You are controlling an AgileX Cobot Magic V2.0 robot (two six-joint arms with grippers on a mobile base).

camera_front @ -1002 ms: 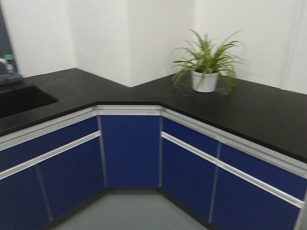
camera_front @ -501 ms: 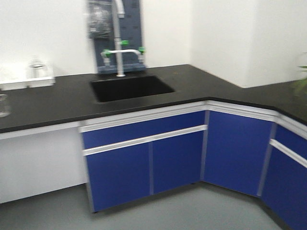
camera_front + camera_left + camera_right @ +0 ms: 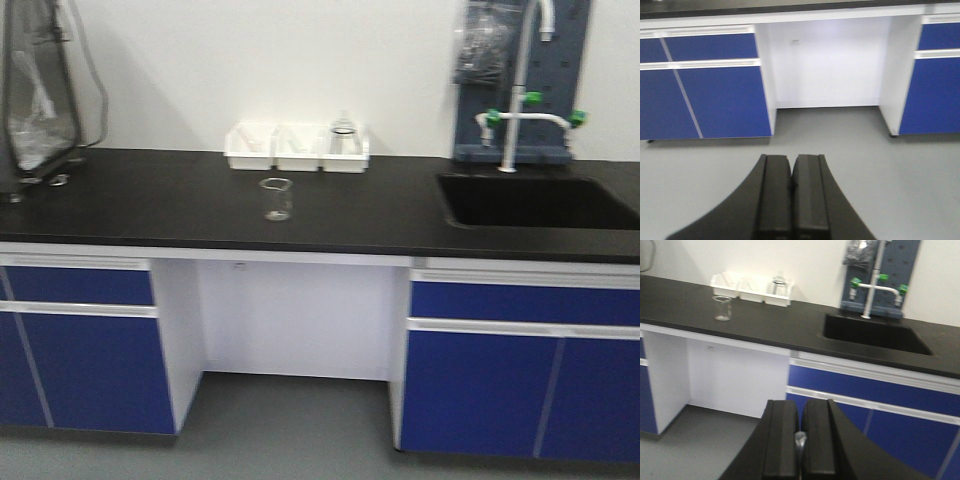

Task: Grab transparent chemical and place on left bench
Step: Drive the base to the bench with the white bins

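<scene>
- The transparent chemical [image 3: 276, 198], a small clear beaker, stands upright on the left bench [image 3: 140, 205], just in front of the white bins [image 3: 297, 147].
- Likely light, stiff, slippery and fragile — best pinched across its wall.
- Left gripper [image 3: 791, 165] and right gripper [image 3: 800, 407]: jaws pressed together, apparently empty, well apart from it.

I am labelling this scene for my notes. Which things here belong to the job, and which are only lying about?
For the job:
beaker, standing upright;
bench, on which it stands.

Only lying about:
three white bins behind the beaker;
sink;
tap with green handles;
bagged apparatus at the far left;
blue cupboards.
</scene>
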